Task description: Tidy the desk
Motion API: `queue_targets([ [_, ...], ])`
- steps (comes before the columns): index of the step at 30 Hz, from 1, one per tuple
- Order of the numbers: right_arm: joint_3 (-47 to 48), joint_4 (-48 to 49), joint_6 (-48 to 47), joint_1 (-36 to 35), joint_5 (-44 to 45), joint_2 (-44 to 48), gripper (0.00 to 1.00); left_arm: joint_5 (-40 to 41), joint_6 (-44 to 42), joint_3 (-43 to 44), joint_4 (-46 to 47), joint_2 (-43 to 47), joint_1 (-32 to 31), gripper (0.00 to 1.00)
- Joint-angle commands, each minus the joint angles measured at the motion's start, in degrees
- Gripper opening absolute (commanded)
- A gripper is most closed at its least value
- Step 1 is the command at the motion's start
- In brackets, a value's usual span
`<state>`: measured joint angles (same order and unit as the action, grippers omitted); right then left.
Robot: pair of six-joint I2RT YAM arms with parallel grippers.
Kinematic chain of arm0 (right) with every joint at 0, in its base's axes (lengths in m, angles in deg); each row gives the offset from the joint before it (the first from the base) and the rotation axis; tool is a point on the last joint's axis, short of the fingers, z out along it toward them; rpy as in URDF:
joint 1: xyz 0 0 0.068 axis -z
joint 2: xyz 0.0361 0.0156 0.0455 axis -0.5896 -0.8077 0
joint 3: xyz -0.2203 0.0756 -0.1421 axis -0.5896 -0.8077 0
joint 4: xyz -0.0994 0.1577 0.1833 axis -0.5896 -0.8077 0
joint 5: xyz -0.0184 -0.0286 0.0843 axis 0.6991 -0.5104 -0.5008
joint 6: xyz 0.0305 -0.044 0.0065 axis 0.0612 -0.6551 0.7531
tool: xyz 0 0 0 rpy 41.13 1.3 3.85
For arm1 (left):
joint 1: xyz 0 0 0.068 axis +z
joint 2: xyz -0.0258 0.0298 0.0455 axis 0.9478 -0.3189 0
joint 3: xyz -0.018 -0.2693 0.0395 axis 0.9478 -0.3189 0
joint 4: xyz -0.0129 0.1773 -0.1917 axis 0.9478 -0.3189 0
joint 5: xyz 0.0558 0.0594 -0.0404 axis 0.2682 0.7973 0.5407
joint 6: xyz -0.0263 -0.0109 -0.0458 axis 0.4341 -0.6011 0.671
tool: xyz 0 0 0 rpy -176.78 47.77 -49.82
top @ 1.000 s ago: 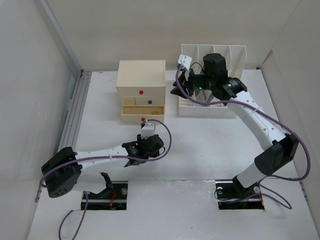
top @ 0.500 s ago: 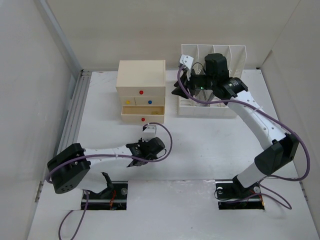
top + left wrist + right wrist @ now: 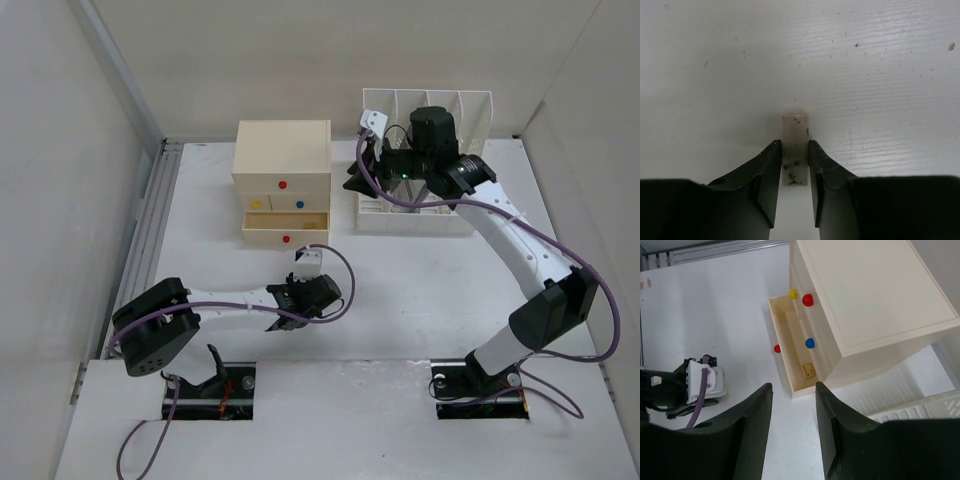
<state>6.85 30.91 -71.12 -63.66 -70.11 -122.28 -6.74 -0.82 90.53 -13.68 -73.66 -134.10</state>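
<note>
My left gripper [image 3: 795,150] is closed narrow on a small cream block [image 3: 795,125], low over the desk [image 3: 420,290] near its front edge, left of centre. My right gripper [image 3: 792,395] hangs parted and empty near the back edge. Half the block pokes past my fingertips, so a quick swing toward the open drawer [image 3: 790,340] could twist it loose.

Top camera overlooks the desk [image 3: 420,290]; left wrist hugs it; right wrist shares the drawer box [image 3: 282,150].

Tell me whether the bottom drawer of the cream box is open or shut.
Open: the bottom drawer sticks out from the drawer box, its inside showing.
</note>
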Motion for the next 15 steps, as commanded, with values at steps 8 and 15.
queue_targets([
  [8, 0.31, 1.62, 0.59, 0.9, -2.23, 1.56, 0.46, -0.21, 1.92, 0.66, -3.44, 1.65, -1.02, 0.0],
  [15, -0.22, 2.14, 0.59, 1.43, -1.7, 2.61, 0.46, 0.25, -4.31, 3.12, 2.08, 11.23, 3.98, 0.0],
])
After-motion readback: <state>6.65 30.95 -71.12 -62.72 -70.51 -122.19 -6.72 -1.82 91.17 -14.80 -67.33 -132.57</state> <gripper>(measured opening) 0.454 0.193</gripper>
